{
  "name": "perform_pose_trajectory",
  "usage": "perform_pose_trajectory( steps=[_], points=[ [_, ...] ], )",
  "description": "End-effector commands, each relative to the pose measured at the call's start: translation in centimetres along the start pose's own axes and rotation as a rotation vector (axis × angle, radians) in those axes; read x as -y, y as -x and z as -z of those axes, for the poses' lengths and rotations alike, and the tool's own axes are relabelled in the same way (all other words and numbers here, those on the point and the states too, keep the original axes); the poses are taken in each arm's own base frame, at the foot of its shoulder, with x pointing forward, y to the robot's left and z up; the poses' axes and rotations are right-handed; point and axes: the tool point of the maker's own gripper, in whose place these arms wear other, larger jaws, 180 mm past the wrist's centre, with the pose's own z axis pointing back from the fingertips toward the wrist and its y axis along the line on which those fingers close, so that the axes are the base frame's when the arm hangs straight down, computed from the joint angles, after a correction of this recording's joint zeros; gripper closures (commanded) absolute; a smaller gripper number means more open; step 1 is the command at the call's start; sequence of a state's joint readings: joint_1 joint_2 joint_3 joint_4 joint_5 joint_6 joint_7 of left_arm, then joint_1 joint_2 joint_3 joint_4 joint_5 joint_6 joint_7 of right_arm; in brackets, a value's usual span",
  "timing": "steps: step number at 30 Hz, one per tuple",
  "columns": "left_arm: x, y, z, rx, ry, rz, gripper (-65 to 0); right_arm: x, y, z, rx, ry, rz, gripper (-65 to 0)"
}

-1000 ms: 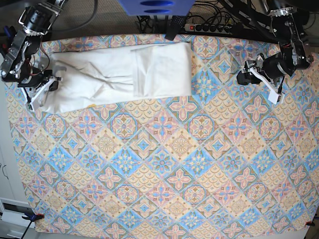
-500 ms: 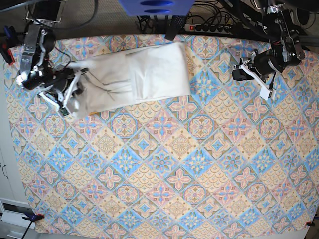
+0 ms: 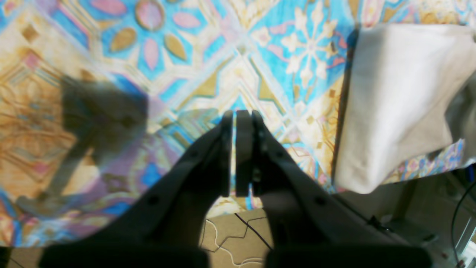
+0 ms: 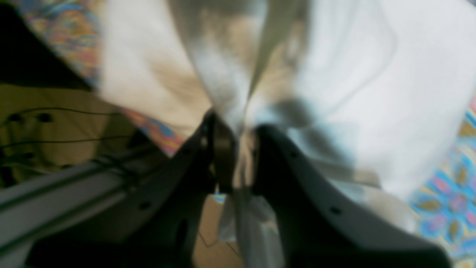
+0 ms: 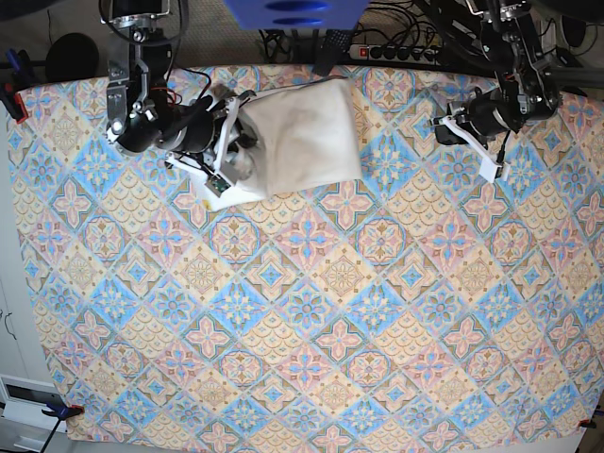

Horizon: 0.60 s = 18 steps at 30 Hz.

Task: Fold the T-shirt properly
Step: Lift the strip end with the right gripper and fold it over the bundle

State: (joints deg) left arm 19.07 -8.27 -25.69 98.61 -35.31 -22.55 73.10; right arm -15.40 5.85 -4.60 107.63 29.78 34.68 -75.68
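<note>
Two end effectors: right point(image 4: 234, 163) pinching T-shirt point(image 5: 307, 137); left point(image 3: 238, 152) closed, empty.

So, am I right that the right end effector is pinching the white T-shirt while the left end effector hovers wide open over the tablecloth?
Not quite: the left end effector is shut, not wide open, as the left wrist view shows. The rest holds: it hovers empty over the tablecloth, and the right end effector is pinching the white T-shirt.

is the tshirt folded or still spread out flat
Partly folded. The T-shirt lies as a compact layered rectangle on the tablecloth, and the right gripper is pinching one end of it above the rest.
</note>
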Motion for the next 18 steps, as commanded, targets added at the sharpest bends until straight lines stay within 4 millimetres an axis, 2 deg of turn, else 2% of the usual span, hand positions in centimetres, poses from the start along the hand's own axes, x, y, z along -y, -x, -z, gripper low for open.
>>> perform_pose_trajectory(
  steps=[1, 5, 9, 13, 15, 18],
  points=[
    [0.0, -0.6, -0.3, 0.018, -0.006, 0.012, 0.0, -0.2, -1.9, -0.5, 0.064, -0.008, -0.026, 0.0],
    [0.6, -0.3, 0.0, 0.012, 0.006, 0.009, 0.0, -1.5, -2.4, -0.1, 0.07, -0.05, -0.05, 0.0],
    [2.0, 0.1, 0.7, -0.01, 0.038, 0.048, 0.0, -2.3, -2.5, 0.3, 0.061, -0.071, -0.067, 0.0],
    [3.0, 0.5, 1.2, 0.038, 0.06, 0.074, 0.0, -3.2, -2.5, 0.7, 0.053, -0.096, -0.087, -2.0],
    [3.7, 0.9, 1.5, 0.042, 0.078, 0.107, 0.0, -3.4, -3.3, 0.8, 0.059, -0.102, -0.119, -3.1],
    [5.1, 1.9, 2.1, 0.029, 0.115, 0.142, 0.0, -4.6, -4.7, 1.0, 0.075, -0.141, -0.256, -3.3]
  ],
)
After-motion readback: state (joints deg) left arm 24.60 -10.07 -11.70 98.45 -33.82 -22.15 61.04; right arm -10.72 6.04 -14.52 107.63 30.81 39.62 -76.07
